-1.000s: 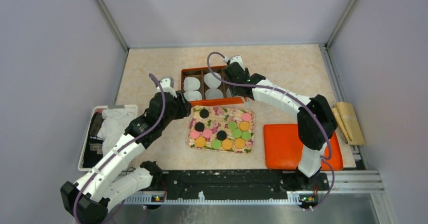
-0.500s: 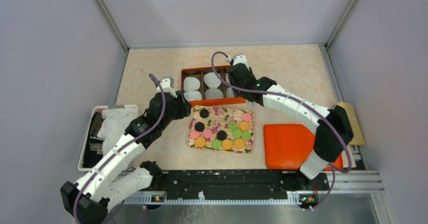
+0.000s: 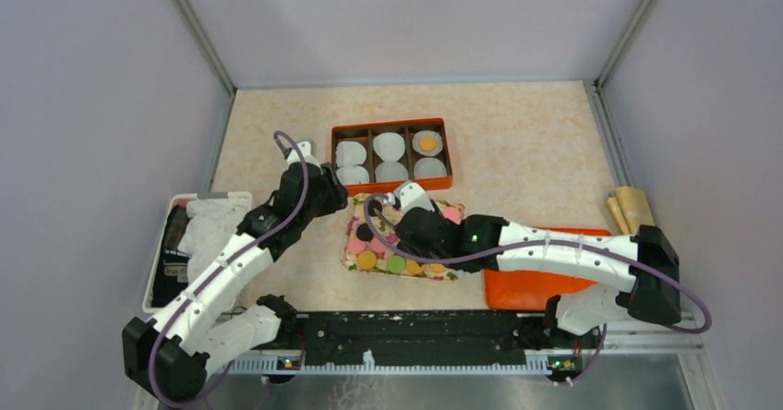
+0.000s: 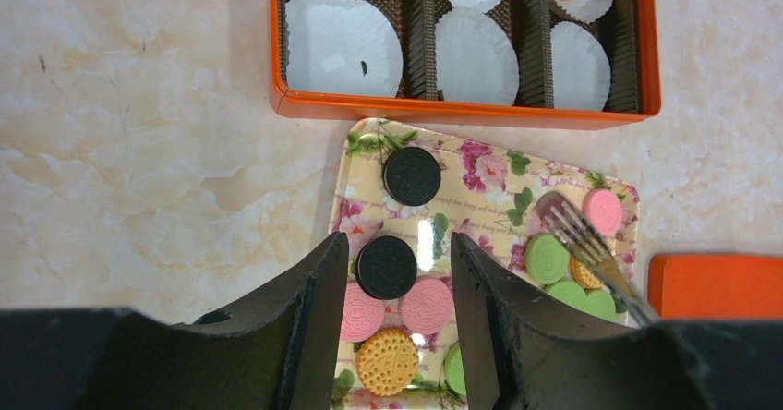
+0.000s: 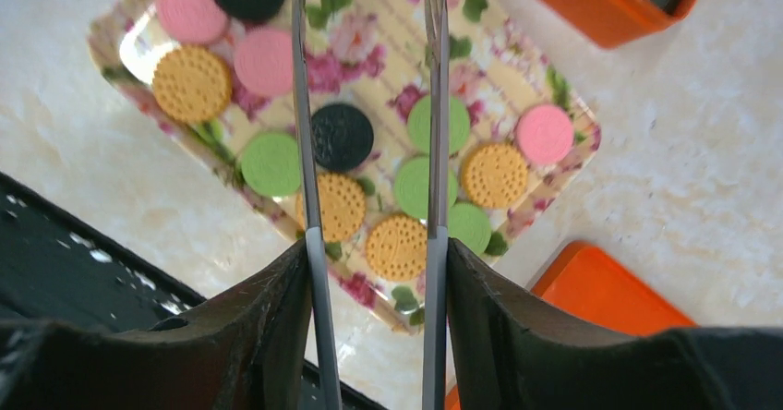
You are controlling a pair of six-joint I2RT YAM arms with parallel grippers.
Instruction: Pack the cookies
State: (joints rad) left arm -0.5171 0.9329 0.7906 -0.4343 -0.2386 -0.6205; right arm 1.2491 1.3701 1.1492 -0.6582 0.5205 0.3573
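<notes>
Several black, orange, pink and green cookies lie on the floral tray [image 3: 459,267]. One orange cookie [image 3: 427,141] sits in a white paper cup in the far right compartment of the orange box [image 3: 388,124]. My right gripper [image 3: 399,209] hovers over the tray, shut on metal tongs [image 5: 306,151]. The tong arms straddle a black cookie [image 5: 342,137] without touching it. My left gripper [image 4: 399,253] is open and empty above the tray's left part, over a black cookie [image 4: 387,268] and pink ones [image 4: 426,305].
The orange box holds several white paper cups [image 4: 343,54]. An orange lid [image 3: 526,281] lies to the right of the tray, partly under my right arm. A white bin with cloth [image 3: 198,235] stands at the left. Brown packets [image 3: 630,209] lie at the right edge.
My right arm has swung back from the orange box to above the floral tray with the tongs. An orange cookie now shows in the box's far right cup. My left arm has barely moved.
</notes>
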